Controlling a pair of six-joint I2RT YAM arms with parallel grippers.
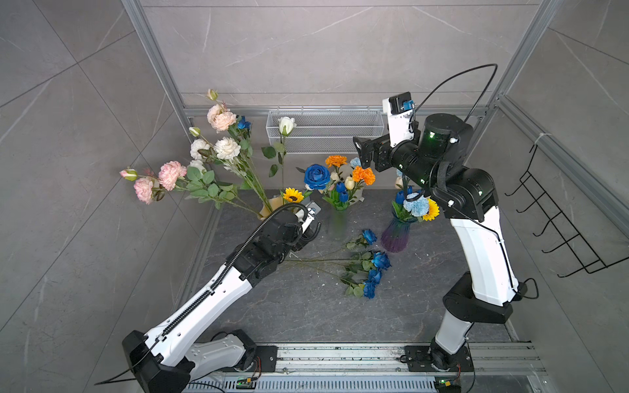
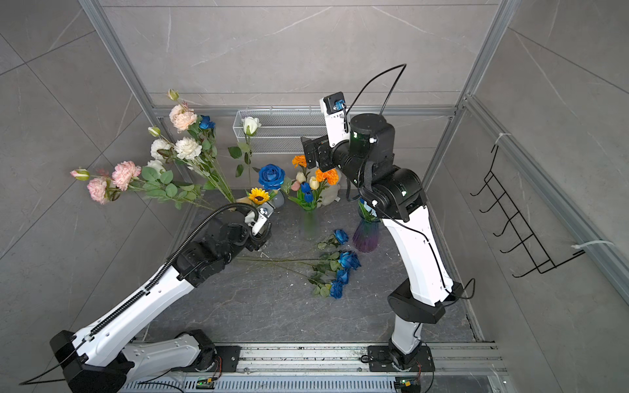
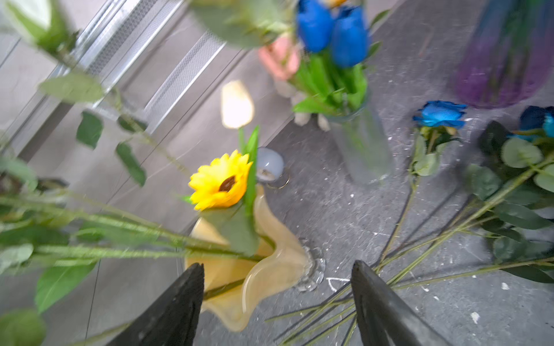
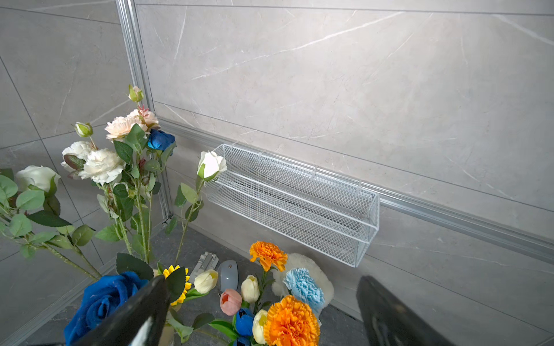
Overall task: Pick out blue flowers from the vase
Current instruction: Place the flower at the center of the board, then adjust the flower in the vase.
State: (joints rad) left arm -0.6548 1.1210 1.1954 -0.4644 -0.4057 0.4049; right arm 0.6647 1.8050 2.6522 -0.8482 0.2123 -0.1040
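Observation:
Several blue roses (image 1: 380, 260) lie on the dark table with their stems pointing to my left gripper (image 3: 277, 269). That gripper is open and empty, high over the stem ends and beside the amber vase (image 3: 269, 278). A big blue rose (image 1: 317, 176) and blue tulips (image 1: 341, 190) stand in the clear vase (image 1: 337, 221). Another blue rose (image 1: 243, 123) sits high in the amber vase's bouquet. A pale blue carnation (image 1: 416, 204) is in the purple vase (image 1: 394, 238). My right gripper (image 4: 263, 278) hangs open above the clear vase's blooms, holding nothing.
A white mesh basket (image 1: 325, 131) hangs on the back wall and a black wire rack (image 1: 561, 217) on the right wall. Pink and white blooms (image 1: 170, 175) spread left. Orange carnations (image 1: 363, 175), sunflowers (image 1: 293, 195) and a grey mouse (image 4: 227, 274) are near the vases.

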